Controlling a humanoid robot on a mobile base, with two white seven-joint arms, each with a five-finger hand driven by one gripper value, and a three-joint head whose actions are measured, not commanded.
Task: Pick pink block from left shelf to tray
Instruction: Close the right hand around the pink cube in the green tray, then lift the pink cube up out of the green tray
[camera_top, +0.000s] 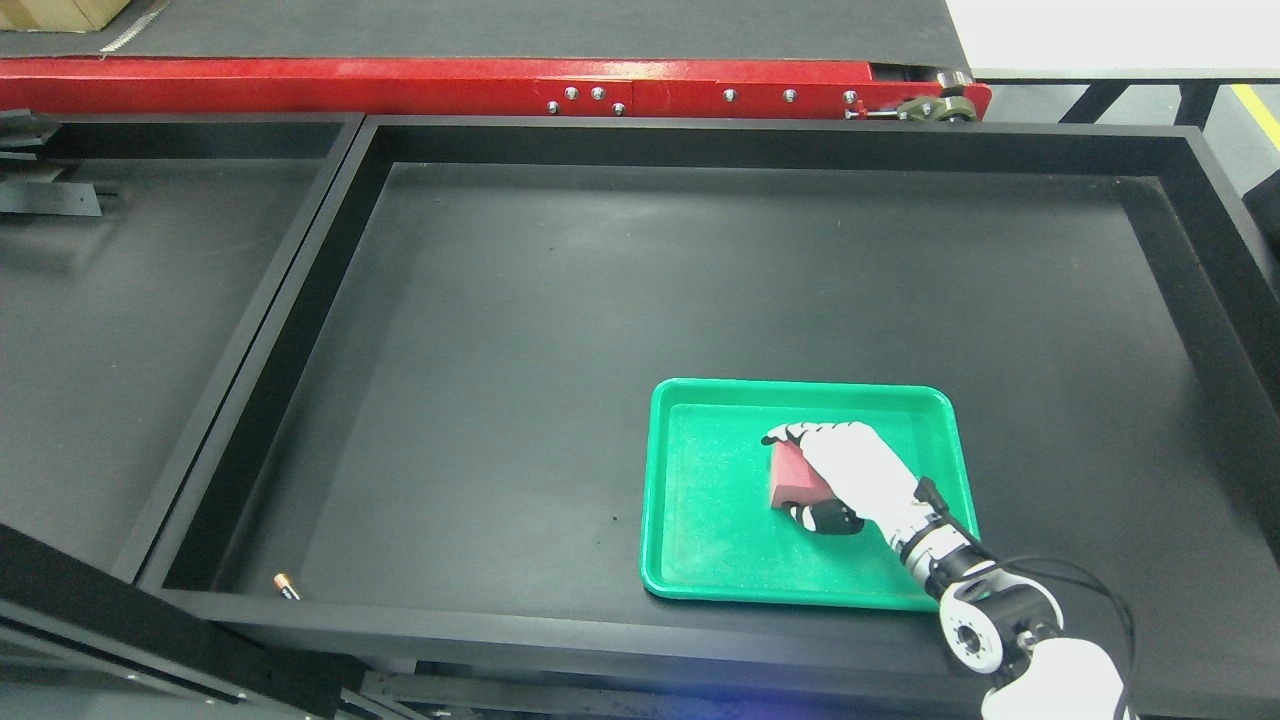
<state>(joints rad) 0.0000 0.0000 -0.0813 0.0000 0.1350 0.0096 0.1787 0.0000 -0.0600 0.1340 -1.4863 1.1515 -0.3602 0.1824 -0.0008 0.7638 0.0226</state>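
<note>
Black and matte, a large walled shelf bin (500, 330) fills most of the head view, with a second dark bin (130, 330) just beside its left wall and a red conveyor frame (450, 88) running along behind both. Taking the green tray (700, 500) as the landmark: it lies on the bin floor toward the front right, its near rim close to the bin's front wall. Over the tray's right half, the right hand (835, 475) comes in from the lower right, its white fingers curled over the top of the pink block (793, 480) and a dark thumb tip pressed at the block's near lower edge, so the block is gripped from the side. The block sits inside the tray, at or just above its floor; whether it is actually resting there cannot be told from this angle. The left arm does not show. Far to the tray's left, near the bin's front left corner, lies a small battery-like cylinder (287, 587), well apart from the work. The placing step looks almost done, and the risks lie in the release. If the fingers open while the block hangs above the tray floor, it may drop, bounce or tip onto another face. If the thumb drags on withdrawal, the block could slide toward the tray's rim, or the light tray itself could skid. A hand lifting off slantwise might catch the tray's right rim.
</note>
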